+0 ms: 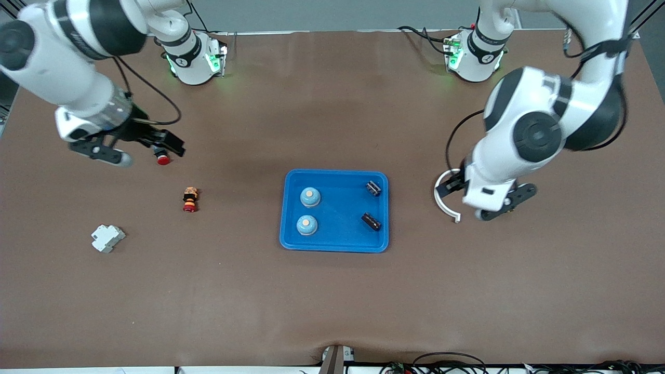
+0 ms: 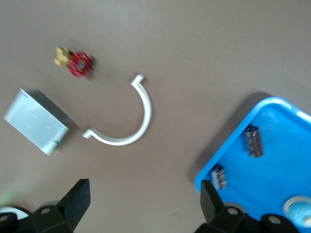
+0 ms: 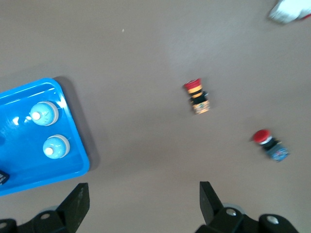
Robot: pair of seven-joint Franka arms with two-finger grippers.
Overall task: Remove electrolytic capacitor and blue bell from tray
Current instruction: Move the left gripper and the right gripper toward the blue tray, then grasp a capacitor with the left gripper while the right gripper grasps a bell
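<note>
Two light-blue bells (image 1: 310, 196) (image 1: 307, 225) stand in the blue tray (image 1: 337, 208), on its side toward the right arm. Two black capacitors (image 1: 373, 188) (image 1: 371, 221) lie on its side toward the left arm. The left wrist view shows the capacitors (image 2: 253, 141) (image 2: 219, 176), and the right wrist view shows the bells (image 3: 44, 113) (image 3: 56, 146). My left gripper (image 1: 508, 203) (image 2: 144, 204) hangs open and empty over the white curved clip beside the tray. My right gripper (image 1: 137, 150) (image 3: 143, 204) is open and empty over the table at the right arm's end.
A white curved clip (image 1: 444, 200) lies beside the tray, under the left gripper. A grey box (image 2: 36, 121) and a red valve (image 2: 77, 64) lie near it. A red button (image 1: 163, 157), a striped button (image 1: 190, 199) and a white breaker (image 1: 107, 238) lie toward the right arm's end.
</note>
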